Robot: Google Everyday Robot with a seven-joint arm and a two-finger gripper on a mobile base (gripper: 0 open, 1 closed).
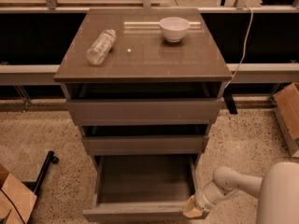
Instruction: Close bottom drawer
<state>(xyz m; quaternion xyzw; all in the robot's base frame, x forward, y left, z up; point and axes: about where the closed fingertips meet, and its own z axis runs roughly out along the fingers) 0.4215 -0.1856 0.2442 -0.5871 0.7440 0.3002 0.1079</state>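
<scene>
A speckled floor (37, 134) carries a grey-brown cabinet (154, 62) with a flat glossy top and three handleless drawers stacked below it. The top drawer (142, 111) is the widest and stands slightly out, and the middle drawer (142, 144) under it is also a little out. The bottom drawer (140, 183) is lowest, near the floor, and is pulled far out toward the camera, so its long bare box shows from above. The robot's pale arm (233, 183) reaches in from the lower right. A cardboard box (289, 108) sits on the floor to the right, well apart from the cabinet, and another (14, 202) shows at the lower left corner. On the top, a clear plastic bottle (101, 46) lies on its side at the left, and a white bowl (174, 28) stands upright toward the back right. The gripper (194, 208) is at the right end of the bottom drawer's front panel, seemingly against it. Whether it is open or closed cannot be told.
</scene>
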